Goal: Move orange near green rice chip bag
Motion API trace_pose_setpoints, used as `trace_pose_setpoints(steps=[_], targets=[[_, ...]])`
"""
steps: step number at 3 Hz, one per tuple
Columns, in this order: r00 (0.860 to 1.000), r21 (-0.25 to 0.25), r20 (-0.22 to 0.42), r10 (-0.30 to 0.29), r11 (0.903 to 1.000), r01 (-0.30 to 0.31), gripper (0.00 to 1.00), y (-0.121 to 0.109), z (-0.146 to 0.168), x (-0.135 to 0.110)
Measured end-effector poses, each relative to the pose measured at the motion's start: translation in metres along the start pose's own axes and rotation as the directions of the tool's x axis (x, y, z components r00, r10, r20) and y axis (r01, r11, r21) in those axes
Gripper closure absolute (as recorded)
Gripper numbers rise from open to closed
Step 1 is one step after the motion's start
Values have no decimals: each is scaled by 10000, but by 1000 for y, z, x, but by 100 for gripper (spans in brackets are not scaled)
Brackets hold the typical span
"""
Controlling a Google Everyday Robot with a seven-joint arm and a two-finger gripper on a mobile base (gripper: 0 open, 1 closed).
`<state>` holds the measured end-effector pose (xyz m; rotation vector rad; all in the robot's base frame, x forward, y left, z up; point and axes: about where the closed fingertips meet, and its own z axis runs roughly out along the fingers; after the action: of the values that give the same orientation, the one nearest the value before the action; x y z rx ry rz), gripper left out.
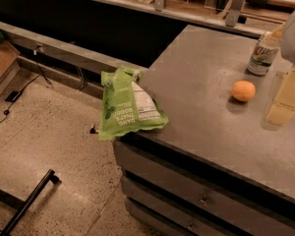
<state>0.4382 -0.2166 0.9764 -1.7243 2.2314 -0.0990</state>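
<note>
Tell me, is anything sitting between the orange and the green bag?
Nothing. The camera view shows only bare counter between the orange and the green rice chip bag. The pincer hangs beside the orange, away from the bag.

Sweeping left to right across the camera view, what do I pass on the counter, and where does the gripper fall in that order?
green rice chip bag, overhanging the counter's left edge → orange → can, farther back → gripper, at the right edge.

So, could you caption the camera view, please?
End effector stands right of the orange on the counter; green rice chip bag overhangs the left edge.
</note>
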Motion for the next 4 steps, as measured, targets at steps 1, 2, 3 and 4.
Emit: trace_pose_setpoints(steps=[1,2,3,4], targets=[[10000,2,1,0,10000,0,0,0,0,0],[9997,-108,-166,152,9998,-154,0,-25,13,7],[9983,-350,-335,467,9982,-479,0,-62,38,18],[9941,-631,-739,791,9945,-838,0,-99,74,30]])
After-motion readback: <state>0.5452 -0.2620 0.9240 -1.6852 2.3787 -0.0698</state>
